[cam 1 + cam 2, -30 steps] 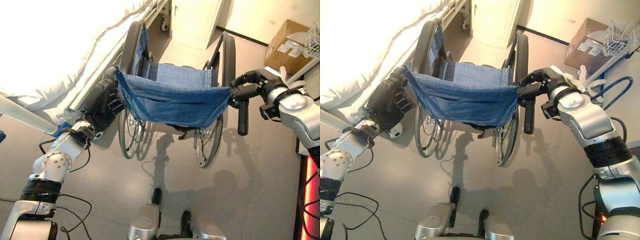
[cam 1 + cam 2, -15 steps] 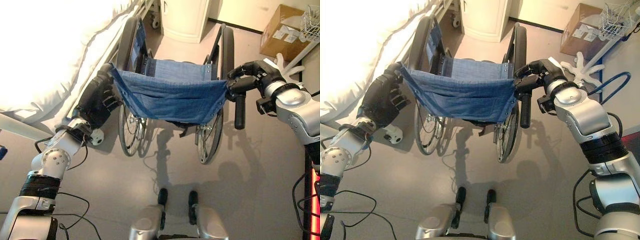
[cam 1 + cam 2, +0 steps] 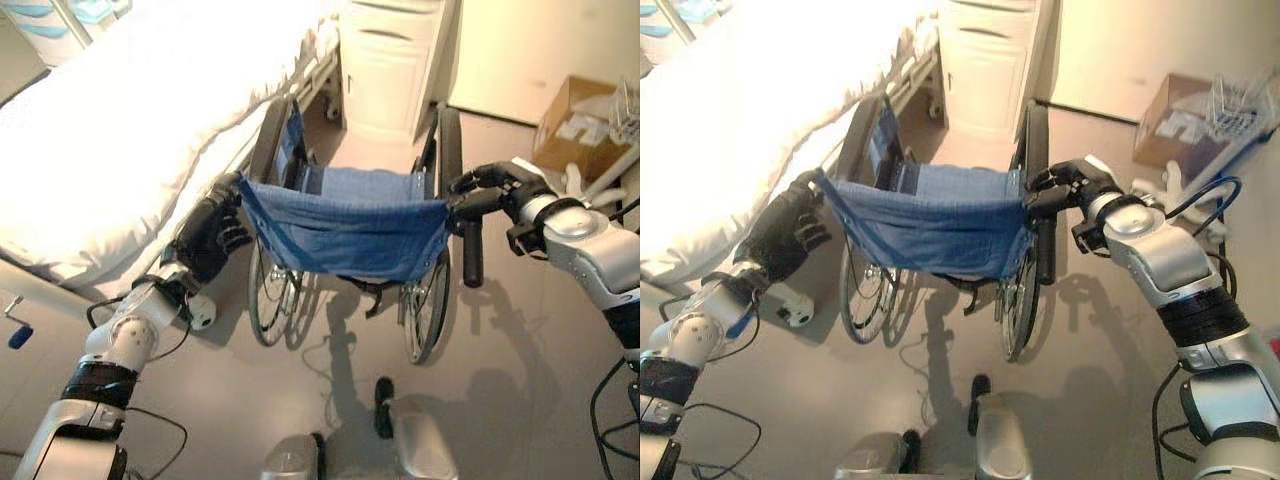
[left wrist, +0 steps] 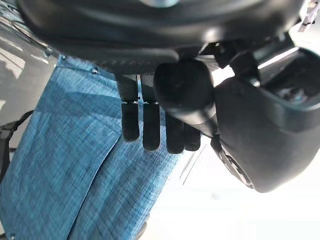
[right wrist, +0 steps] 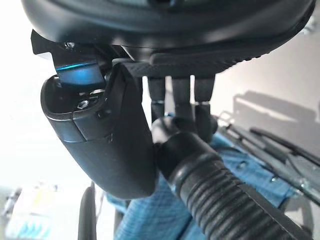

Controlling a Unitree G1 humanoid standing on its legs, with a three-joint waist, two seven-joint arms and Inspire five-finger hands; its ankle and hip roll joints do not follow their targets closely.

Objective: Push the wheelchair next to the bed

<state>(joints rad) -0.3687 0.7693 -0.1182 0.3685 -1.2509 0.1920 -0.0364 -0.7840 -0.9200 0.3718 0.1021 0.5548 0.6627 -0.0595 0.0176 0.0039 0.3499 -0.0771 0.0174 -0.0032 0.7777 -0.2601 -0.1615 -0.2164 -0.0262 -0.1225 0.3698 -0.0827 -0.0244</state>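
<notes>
The wheelchair (image 3: 350,240) faces away from me, long axis running near to far, its left wheel just beside the bed (image 3: 130,150). Its blue woven backrest sags between my left hand (image 3: 208,240) and right hand (image 3: 490,190), both curled round its ribbed black push handles. A white cabinet (image 3: 395,60) stands ahead, a cardboard box (image 3: 580,120) far right.

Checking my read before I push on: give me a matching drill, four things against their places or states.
1. wheelchair
2. bed
3. cardboard box
4. right robot hand

a. far right, on the floor
b. curled round a push handle
c. along the robot's left
d. straight ahead, blue sling back facing the robot

Pairs: 1-d, 2-c, 3-a, 4-b
</notes>
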